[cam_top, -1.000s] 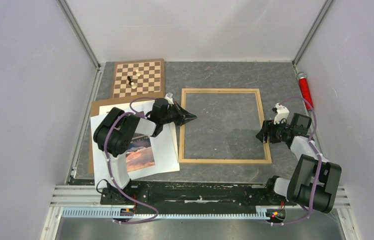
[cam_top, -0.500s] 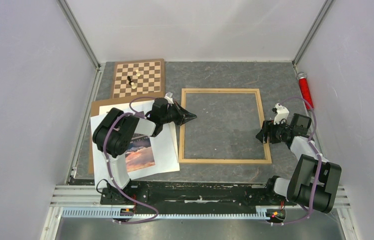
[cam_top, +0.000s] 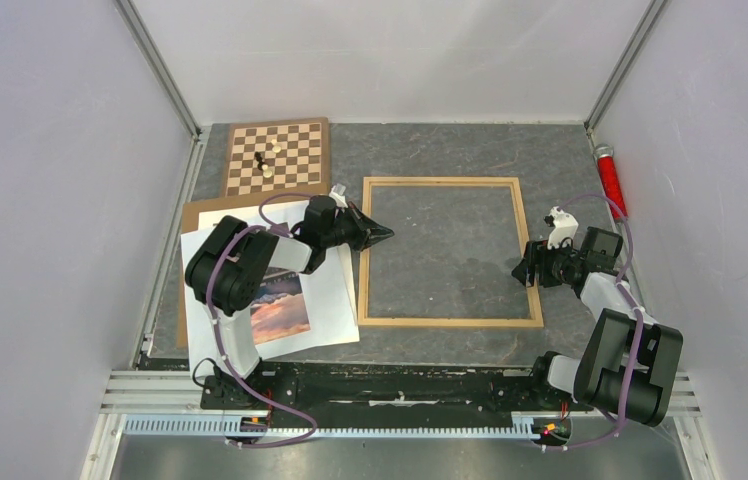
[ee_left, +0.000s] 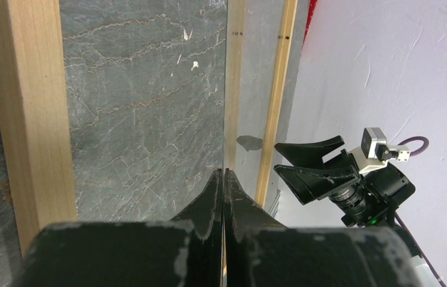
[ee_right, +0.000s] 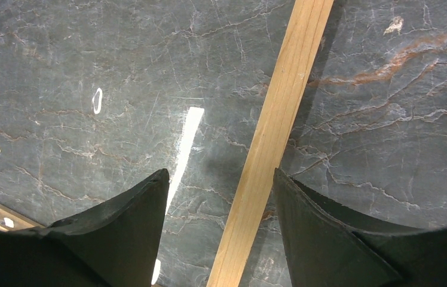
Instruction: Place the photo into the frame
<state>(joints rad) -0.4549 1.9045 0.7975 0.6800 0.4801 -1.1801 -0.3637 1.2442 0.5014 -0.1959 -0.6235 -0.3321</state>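
Paper print, so light, floppy, lies flat: prob. best pinched at a free lower corner. The photo (cam_top: 285, 312) sits on white sheets (cam_top: 330, 290), left-centre of top view; frame (cam_top: 447, 182) centre, on worktop (cam_top: 440, 150). Left fingers (ee_left: 221, 191) closed over frame's left rail, holding a thin clear pane by its edge. Right fingers (ee_right: 131, 227) open, straddling right rail, no contact seen.

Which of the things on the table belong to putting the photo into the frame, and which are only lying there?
For the job:
photo
wooden frame

Only lying there:
chessboard
chess pieces on it
red cylinder at the far right
white sheets under the photo
brown board beneath them
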